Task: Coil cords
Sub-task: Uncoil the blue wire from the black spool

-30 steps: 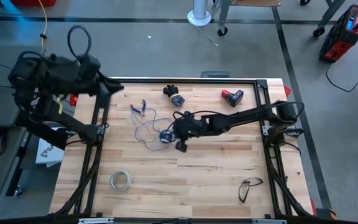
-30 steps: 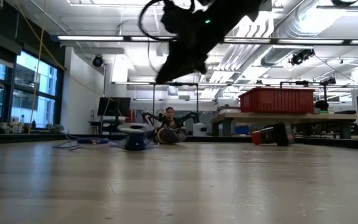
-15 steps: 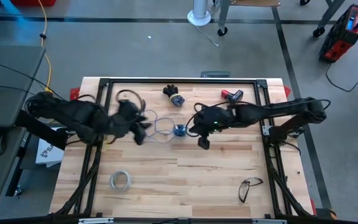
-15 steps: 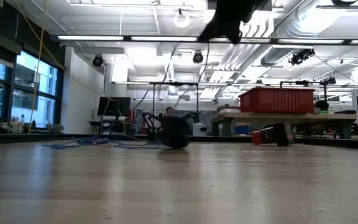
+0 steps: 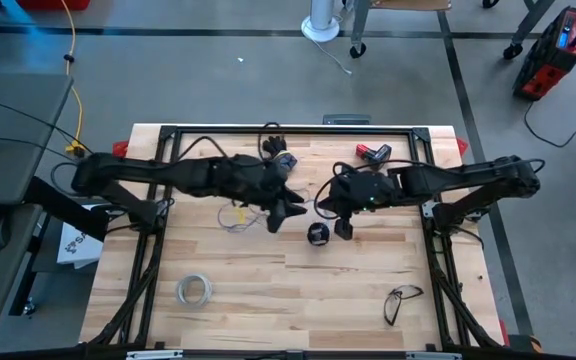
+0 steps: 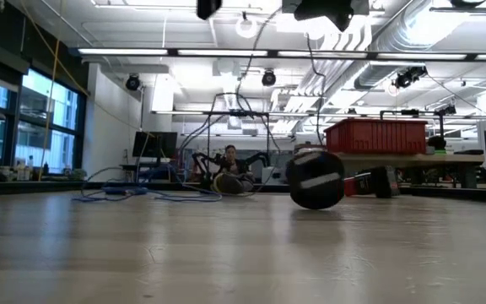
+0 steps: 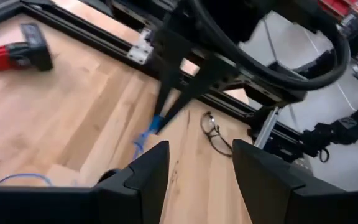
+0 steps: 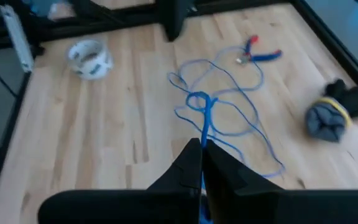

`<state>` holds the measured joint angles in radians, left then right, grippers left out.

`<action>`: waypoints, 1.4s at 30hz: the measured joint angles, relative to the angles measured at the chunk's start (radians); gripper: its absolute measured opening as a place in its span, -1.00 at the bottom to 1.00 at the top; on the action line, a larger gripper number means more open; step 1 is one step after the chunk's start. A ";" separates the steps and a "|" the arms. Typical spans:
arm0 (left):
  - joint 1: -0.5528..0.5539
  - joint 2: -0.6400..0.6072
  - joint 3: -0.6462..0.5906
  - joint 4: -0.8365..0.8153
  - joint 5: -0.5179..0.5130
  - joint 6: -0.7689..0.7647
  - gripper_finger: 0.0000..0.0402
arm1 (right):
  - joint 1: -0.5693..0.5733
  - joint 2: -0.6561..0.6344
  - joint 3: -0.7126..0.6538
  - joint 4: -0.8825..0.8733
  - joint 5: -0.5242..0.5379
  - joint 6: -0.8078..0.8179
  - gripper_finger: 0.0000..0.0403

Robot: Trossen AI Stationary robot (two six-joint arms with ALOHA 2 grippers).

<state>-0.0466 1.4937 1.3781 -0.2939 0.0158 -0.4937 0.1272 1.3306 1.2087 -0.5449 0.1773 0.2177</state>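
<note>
Two dark arms reach toward the middle of the wooden tabletop [image 5: 268, 280]. The left tool [image 5: 280, 213] hangs over the middle with its fingers [image 7: 143, 176] spread apart, and nothing sits between them. The right tool [image 5: 325, 208] is just beside it, well above the wood. Its fingers [image 8: 194, 163] are pressed tight together, and they pinch the thin blue wire [image 8: 219, 121]. From that pinch, the wire runs out in loose loops across the wood, partly under the left arm. The small round dark spool [image 5: 316, 235] sits on the tabletop between the two tools, close to the right one. In the low view it looks like a dark ball [image 6: 315, 179] resting on the wood, with thin wire going up from it. A whitish tape ring [image 5: 194, 290] lies well apart, near the front left. Glasses [image 5: 400, 300] lie near the front right. A red and black battery [image 5: 373, 153] rests at the back right. A dark glove bundle [image 5: 281, 153] lies at the back middle. Small blue and red pliers [image 8: 261, 53] lie near the far end of the wire loops.
</note>
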 joint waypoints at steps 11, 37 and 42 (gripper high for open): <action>0.014 0.085 0.016 -0.024 -0.009 0.138 -0.15 | 0.025 -0.013 0.000 -0.017 -0.033 -0.015 -1.00; -0.005 0.102 0.011 -0.366 -0.028 0.235 -0.99 | 0.030 -0.096 0.002 -0.004 0.089 -0.010 -0.99; -0.009 0.096 0.019 -0.358 -0.026 0.237 -0.99 | 0.030 -0.167 0.001 -0.013 0.157 0.005 -0.99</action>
<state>-0.0559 1.5898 1.3967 -0.6522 -0.0105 -0.2569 0.1570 1.1639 1.2095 -0.5577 0.3344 0.2229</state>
